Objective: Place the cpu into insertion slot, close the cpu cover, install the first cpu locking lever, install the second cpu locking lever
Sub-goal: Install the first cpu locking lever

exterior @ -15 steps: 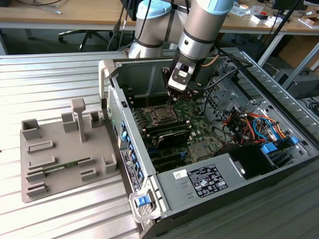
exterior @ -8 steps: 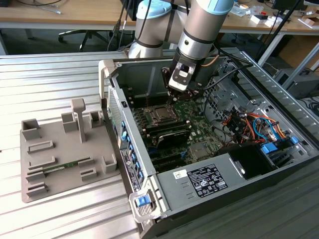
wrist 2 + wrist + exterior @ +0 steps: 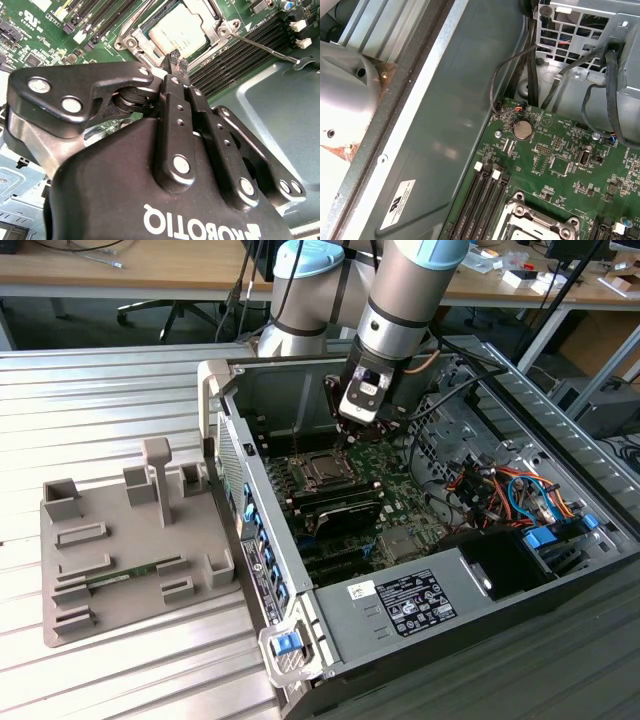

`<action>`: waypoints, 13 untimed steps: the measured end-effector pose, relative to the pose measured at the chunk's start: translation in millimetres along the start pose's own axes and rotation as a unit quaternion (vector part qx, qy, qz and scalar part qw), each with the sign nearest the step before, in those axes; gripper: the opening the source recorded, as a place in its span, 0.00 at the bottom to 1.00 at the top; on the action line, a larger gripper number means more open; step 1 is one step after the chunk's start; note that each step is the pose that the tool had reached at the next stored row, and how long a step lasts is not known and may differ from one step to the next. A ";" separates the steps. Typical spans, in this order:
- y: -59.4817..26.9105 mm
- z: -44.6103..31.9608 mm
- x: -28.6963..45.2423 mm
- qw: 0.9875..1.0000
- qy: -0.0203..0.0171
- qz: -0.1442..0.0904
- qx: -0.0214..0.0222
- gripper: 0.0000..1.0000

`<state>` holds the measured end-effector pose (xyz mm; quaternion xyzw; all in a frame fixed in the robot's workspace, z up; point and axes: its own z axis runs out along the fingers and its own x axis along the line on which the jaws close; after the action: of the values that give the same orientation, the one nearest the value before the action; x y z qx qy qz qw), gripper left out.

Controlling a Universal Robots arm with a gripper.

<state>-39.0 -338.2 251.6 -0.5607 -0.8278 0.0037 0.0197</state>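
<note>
In the second wrist view the cpu [image 3: 176,29] lies flat in the insertion slot, its silvery top showing through the cut-out of the cpu cover [image 3: 131,39], which lies down around it. A thin metal locking lever [image 3: 262,49] runs out from the socket's corner over the memory slots. My gripper [image 3: 176,59] hovers just beside the socket's edge, fingers shut with nothing between them. In the exterior view the gripper [image 3: 355,432] hangs inside the open case, slightly behind the socket [image 3: 322,468]. The socket's frame [image 3: 540,226] shows in the first wrist view.
The green motherboard [image 3: 400,490] lies in an open computer case [image 3: 225,420] on a slatted metal table. Long black memory slots [image 3: 235,55] flank the socket. Coloured cables [image 3: 490,490] and a power supply [image 3: 420,600] fill the exterior view's right. A grey fixture tray [image 3: 100,570] sits at its left.
</note>
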 end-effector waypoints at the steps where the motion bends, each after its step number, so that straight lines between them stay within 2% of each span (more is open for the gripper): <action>1: 0.0 0.0 0.0 1.000 0.000 -0.001 0.000 0.10; 13: 0.0 0.0 0.0 1.000 0.000 -0.013 0.000 0.10</action>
<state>-39.0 -338.2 251.7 -0.5503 -0.8347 0.0040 0.0197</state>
